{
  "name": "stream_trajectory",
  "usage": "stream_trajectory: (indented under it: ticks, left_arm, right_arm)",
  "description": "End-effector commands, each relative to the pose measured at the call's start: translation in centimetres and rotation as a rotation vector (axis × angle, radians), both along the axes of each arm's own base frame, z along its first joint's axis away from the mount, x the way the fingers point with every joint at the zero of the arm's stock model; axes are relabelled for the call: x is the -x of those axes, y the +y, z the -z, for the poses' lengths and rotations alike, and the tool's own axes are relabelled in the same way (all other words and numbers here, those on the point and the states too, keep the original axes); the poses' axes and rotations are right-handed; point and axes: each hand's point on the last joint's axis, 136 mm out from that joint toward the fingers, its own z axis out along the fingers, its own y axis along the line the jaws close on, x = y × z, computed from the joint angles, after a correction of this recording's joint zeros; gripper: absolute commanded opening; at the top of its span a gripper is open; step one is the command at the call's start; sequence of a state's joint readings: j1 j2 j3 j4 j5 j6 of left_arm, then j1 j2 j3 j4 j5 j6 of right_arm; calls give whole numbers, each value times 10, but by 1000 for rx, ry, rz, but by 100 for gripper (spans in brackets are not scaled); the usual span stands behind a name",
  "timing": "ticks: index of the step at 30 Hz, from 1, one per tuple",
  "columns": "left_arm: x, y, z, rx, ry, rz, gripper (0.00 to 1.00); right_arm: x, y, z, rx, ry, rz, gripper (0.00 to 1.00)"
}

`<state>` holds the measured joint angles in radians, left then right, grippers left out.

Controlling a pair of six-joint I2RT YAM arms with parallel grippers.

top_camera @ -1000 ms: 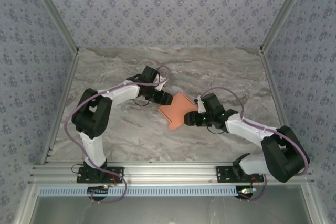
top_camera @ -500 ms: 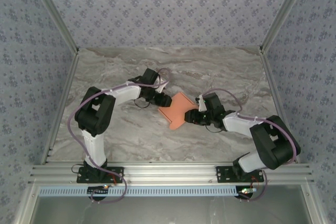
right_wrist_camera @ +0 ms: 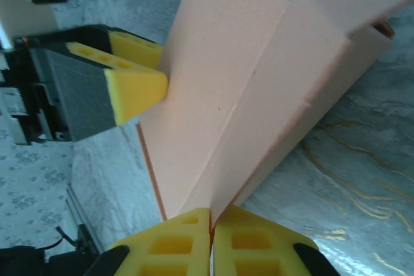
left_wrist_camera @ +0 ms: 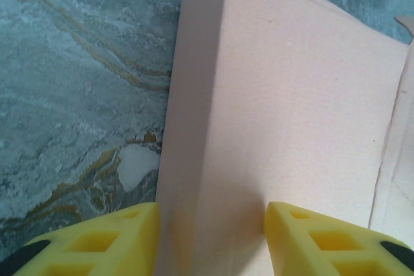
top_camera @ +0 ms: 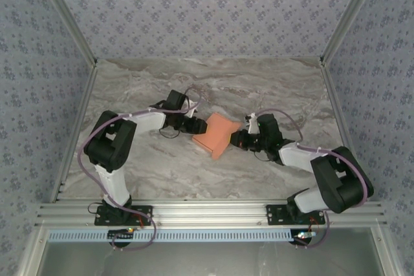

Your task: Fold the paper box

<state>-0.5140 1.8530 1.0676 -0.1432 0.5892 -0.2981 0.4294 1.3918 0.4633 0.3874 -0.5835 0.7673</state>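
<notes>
- One paper box of salmon-orange card, partly folded, was seen about the middle of the marble-patterned table, between the two grippers.
- Two arms were counted, one reaching in from the left and one from the right, and each ended at the box.
- The left gripper was set against the box's left end. In its wrist view its two yellow fingers were held part-way apart, and a folded ridge of card filled the space between them. The card ran on under the right finger, so the box was not gripped there.
- The right gripper was placed at the box's right end. Its two fingers were pressed together, with a thin edge of card pinched between them.
- In the right wrist view two panels were seen meeting in a crease that ran down to the pinched edge. One finger of the left gripper was laid against the left-hand panel.
- Whether the box's underside rested on the table could not be told.
</notes>
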Motion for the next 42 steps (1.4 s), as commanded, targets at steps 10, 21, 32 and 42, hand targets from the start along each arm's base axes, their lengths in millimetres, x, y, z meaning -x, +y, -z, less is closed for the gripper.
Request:
stream_trajectory:
  ticks: [10, 21, 32, 42]
  left_arm:
    - [31, -9, 4, 63, 101, 51, 50]
    - [32, -18, 4, 60, 103, 87, 53]
    - [27, -24, 2, 56, 93, 86, 53]
    - [7, -2, -23, -42, -74, -28, 58]
  right_arm:
    - [-4, 8, -66, -96, -189, -40, 5]
    - [-9, 8, -64, -62, -162, 0, 6]
    - [-19, -1, -45, 48, -86, 117, 7]
    - [-27, 6, -30, 172, -62, 168, 8]
